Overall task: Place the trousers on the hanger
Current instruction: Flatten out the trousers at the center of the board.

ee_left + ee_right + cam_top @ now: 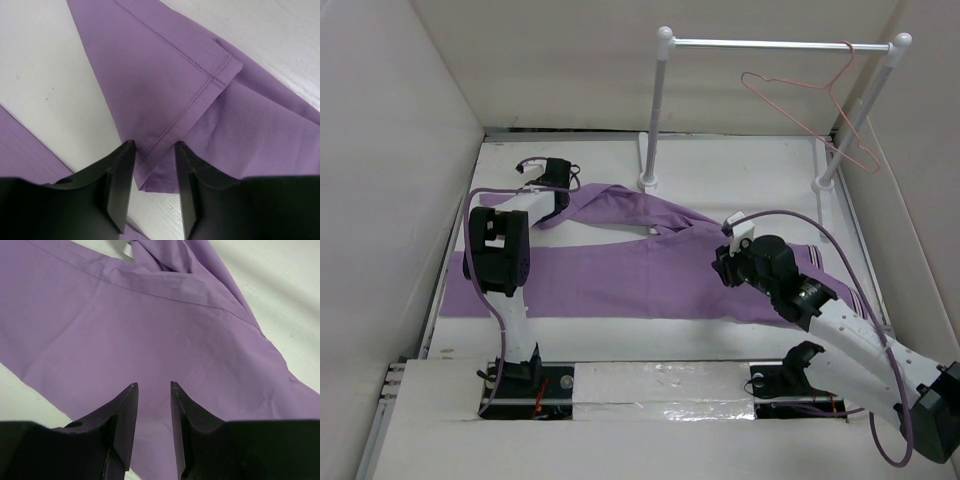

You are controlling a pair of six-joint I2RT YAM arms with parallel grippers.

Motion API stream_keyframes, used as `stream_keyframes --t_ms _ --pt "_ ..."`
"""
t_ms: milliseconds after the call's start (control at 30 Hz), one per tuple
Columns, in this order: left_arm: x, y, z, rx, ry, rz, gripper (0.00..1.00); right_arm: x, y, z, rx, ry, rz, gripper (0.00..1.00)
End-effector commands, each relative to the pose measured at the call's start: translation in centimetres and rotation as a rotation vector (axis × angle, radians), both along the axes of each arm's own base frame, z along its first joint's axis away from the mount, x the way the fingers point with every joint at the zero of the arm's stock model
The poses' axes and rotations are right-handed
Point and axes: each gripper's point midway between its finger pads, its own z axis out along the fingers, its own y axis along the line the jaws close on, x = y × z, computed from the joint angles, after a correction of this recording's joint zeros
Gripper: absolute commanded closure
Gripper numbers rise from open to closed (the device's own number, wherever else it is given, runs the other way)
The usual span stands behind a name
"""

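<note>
The light purple trousers (640, 265) lie spread flat on the white table, legs running left and the striped waistband (817, 262) at the right. The pink-red wire hanger (825, 100) hangs by its hook from the silver bar at the back right. My left gripper (563, 186) is open over the upper leg's end; in the left wrist view its open gripper (154, 144) straddles the hem corner of the trousers (165, 100) without closing on it. My right gripper (725, 264) is open well above the cloth near the seat; the right wrist view shows this gripper (152, 385) over smooth trousers cloth (150, 325).
The white two-post rail stand (659, 110) with its silver bar (770, 44) stands at the back of the table. White walls enclose the table left, back and right. The upper leg of the trousers lies across the stand's left foot.
</note>
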Motion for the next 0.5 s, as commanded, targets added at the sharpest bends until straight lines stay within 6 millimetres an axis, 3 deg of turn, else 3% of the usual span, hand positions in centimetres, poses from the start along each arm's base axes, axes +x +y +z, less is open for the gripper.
stream_keyframes --t_ms 0,33,67,167,233,300,367,400,467 --pt "0.7 0.1 0.6 -0.006 -0.003 -0.013 0.67 0.5 2.1 1.5 0.045 -0.061 0.036 0.6" --pt "0.6 0.3 0.7 0.0 -0.007 -0.002 0.77 0.4 2.3 1.2 0.034 -0.055 0.043 0.57" --pt "0.8 0.7 1.4 -0.001 -0.028 0.016 1.0 0.5 2.7 1.1 0.031 -0.058 0.051 0.57" --pt "1.8 0.6 4.6 -0.011 -0.103 0.021 1.0 0.8 3.9 -0.8 -0.016 -0.03 0.084 0.49" --pt "2.9 0.5 9.9 -0.027 -0.221 0.015 1.0 1.1 4.5 -2.7 -0.081 0.015 0.096 0.4" --pt "3.7 0.3 16.5 -0.046 -0.367 0.011 1.0 1.4 5.4 -3.3 -0.097 0.028 0.118 0.36" --pt "3.7 1.1 20.7 -0.06 -0.457 0.021 1.0 1.4 7.2 -4.6 -0.116 0.043 0.153 0.36" --pt "3.7 1.0 24.6 -0.081 -0.549 0.015 1.0 1.3 7.4 -5.2 -0.141 0.05 0.146 0.36" --pt "3.1 2.3 28.3 -0.114 -0.63 0.03 1.0 0.3 8.6 -7.0 -0.16 0.082 0.169 0.37"
